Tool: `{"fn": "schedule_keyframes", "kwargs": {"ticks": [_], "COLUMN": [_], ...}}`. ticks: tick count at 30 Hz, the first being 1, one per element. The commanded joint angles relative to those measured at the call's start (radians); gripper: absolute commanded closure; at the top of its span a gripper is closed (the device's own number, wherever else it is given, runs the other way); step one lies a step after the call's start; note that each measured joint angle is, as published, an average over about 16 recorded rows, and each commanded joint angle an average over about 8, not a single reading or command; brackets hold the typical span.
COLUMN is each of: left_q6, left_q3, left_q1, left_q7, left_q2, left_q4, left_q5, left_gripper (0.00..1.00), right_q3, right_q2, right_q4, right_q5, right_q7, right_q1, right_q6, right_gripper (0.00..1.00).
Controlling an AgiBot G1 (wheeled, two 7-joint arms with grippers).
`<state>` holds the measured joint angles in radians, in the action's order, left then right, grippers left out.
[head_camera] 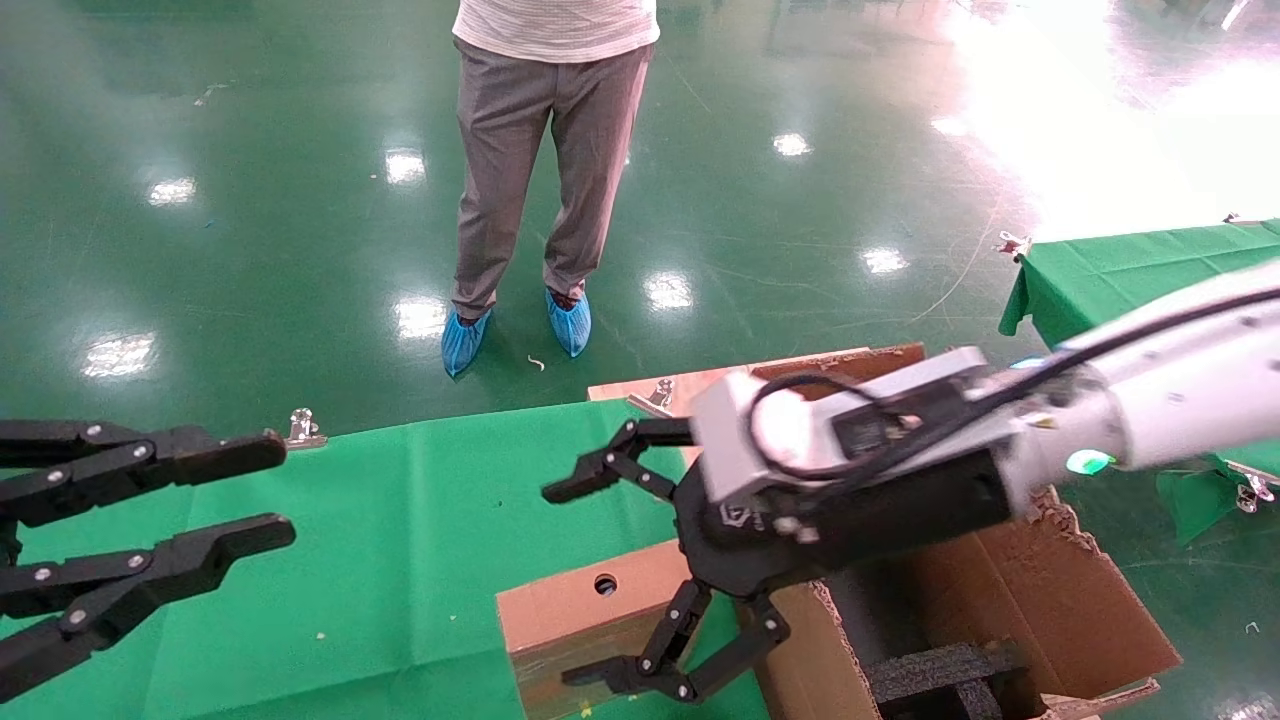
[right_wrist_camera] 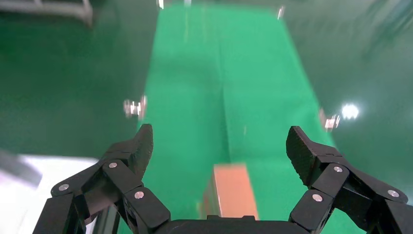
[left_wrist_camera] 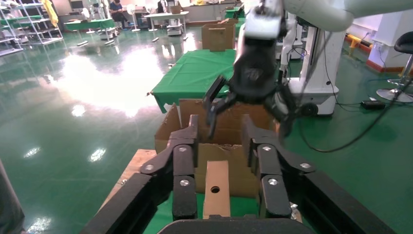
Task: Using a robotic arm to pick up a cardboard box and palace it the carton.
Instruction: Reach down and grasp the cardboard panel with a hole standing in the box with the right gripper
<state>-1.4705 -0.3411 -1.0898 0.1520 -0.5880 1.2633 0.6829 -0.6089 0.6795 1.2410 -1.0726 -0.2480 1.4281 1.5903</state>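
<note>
Your robotic arm (head_camera: 1150,400), the white right one with the green ring glowing at its wrist, reaches in from the right and carries its right gripper (head_camera: 580,585) with the fingers spread wide, one finger (head_camera: 600,470) up over the green cloth and the other (head_camera: 630,675) low, close beside the cardboard box (head_camera: 585,610), holding nothing. You can see in the right wrist view that the box (right_wrist_camera: 231,192) lies between the two open fingers but is not touched by either. The cardboard box lies flat on the green-covered table (head_camera: 400,560), a round hole in its top face, just beside the carton (head_camera: 1040,600) and close to the carton's nearer wall. The carton stands at the table's right end with its flaps up, ragged edges showing, and black foam blocks (head_camera: 940,670) inside it. Your left gripper (head_camera: 275,490) sits at the left edge of the head view, above the cloth, well apart from the box, its fingers partly closed and empty. Beyond the table a person (head_camera: 540,170) in grey trousers and blue shoe covers stands on the glossy green floor (head_camera: 250,200)
</note>
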Motion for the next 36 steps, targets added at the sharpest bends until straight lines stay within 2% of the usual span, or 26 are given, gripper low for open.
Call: {"fn": "schedule_keyframes", "kwargs": {"ticks": [1, 9, 19, 28, 36], "left_q6": [0.000, 0.000, 0.000, 0.000, 0.000], "left_q3": [0.000, 0.000, 0.000, 0.000, -0.001], "left_q1": [0.000, 0.000, 0.000, 0.000, 0.000], "left_q7": [0.000, 0.000, 0.000, 0.000, 0.000], "left_q2": [0.000, 0.000, 0.000, 0.000, 0.000], "left_q4": [0.000, 0.000, 0.000, 0.000, 0.000], "left_q5": [0.000, 0.000, 0.000, 0.000, 0.000], "left_gripper": [1.00, 1.00, 1.00, 1.00, 1.00], "right_q3": [-0.063, -0.275, -0.487, -0.630, -0.717], "right_q2": [0.014, 0.106, 0.228, 0.336, 0.420], "right_q4": [-0.013, -0.141, -0.293, -0.402, -0.482], "right_q5": [-0.044, -0.141, -0.209, -0.244, -0.274], "right_q7": [-0.009, 0.043, 0.150, 0.242, 0.312], "right_q1": [0.054, 0.193, 0.310, 0.378, 0.400], "right_q6": [0.002, 0.001, -0.002, -0.008, -0.016], "right_gripper": [0.00, 0.00, 0.00, 0.00, 0.00]}}
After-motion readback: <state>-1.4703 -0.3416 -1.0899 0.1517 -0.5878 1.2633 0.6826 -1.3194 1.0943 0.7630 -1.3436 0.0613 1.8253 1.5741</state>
